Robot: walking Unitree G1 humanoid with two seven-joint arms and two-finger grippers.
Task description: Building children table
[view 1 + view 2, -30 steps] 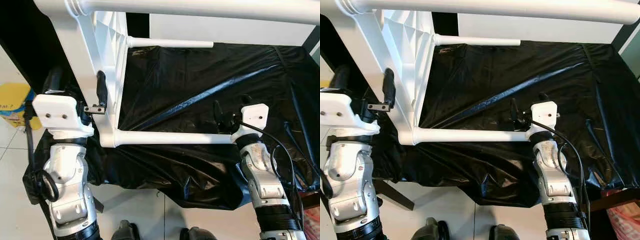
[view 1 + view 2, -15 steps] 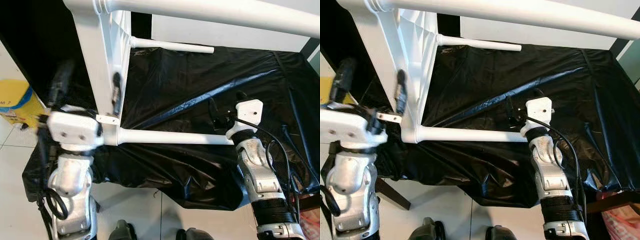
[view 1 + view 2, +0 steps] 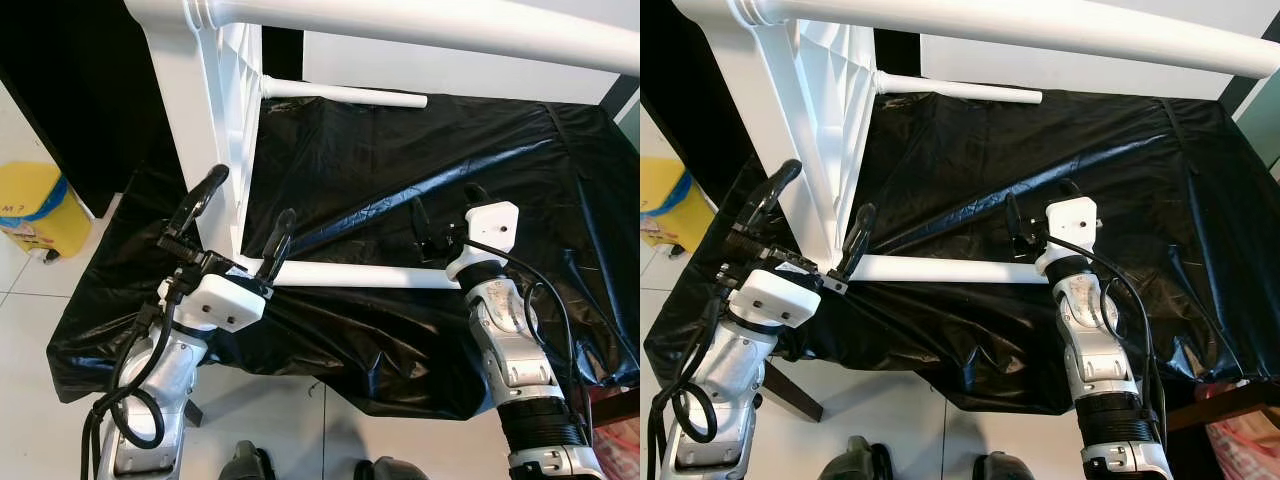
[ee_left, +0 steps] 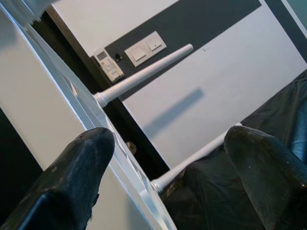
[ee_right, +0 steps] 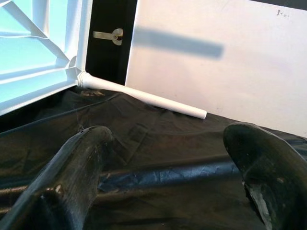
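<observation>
Left pincer [image 3: 240,215], open, is by the table [image 3: 205,120]; right pincer [image 3: 445,215], open, is hovering by the leg [image 3: 350,275].

Left gripper [image 3: 242,215] has moved beside the white tabletop edge [image 3: 205,150], dropped lower, fingers still spread apart

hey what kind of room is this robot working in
Probably a room in a home, set up for furniture assembly: tiled floor, wall switches, and a white children's table lying on its side on a black plastic sheet.
</observation>
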